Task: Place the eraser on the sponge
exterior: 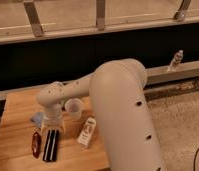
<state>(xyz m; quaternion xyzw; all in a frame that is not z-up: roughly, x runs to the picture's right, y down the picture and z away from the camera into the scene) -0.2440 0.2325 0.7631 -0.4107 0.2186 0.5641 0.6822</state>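
Observation:
The eraser (50, 145), a long black block with a pale lengthwise stripe, lies flat near the front left of the wooden table (15, 112). The sponge (36, 119), a small blue-grey pad, sits just behind it to the left, partly hidden by the arm. My gripper (53, 126) hangs below the white wrist, right above the eraser's far end and beside the sponge.
A dark red oblong object (36, 142) lies left of the eraser. A translucent cup (73, 108) stands behind, and a white bottle (86, 131) lies to the right. My bulky white arm (120, 110) covers the table's right side. A dark wall runs behind.

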